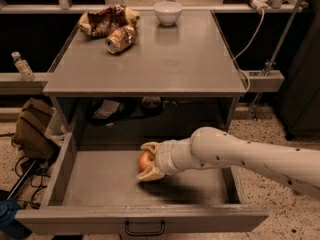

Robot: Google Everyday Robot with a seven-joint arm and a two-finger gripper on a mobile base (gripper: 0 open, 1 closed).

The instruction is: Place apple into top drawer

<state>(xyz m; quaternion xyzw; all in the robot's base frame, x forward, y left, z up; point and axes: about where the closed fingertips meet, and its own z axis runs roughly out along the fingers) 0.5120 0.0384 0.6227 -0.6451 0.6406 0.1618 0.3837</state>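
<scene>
The top drawer (100, 184) is pulled out wide, with a flat grey bottom and a dark handle (144, 229) on its front. The red-orange apple (144, 160) is inside it, near the middle, low over or on the drawer bottom. My gripper (149, 160) reaches in from the right on a white arm. Its two pale fingers (150, 174) sit above and below the apple, opening to let it go.
On the tabletop (175, 64) lie a crushed can (121, 38), a crumpled brown bag (102, 20) and a white bowl (167, 11). A water bottle (22, 66) stands on the left ledge. A brown bag (32, 129) lies on the floor at left. A cable (250, 39) hangs at right.
</scene>
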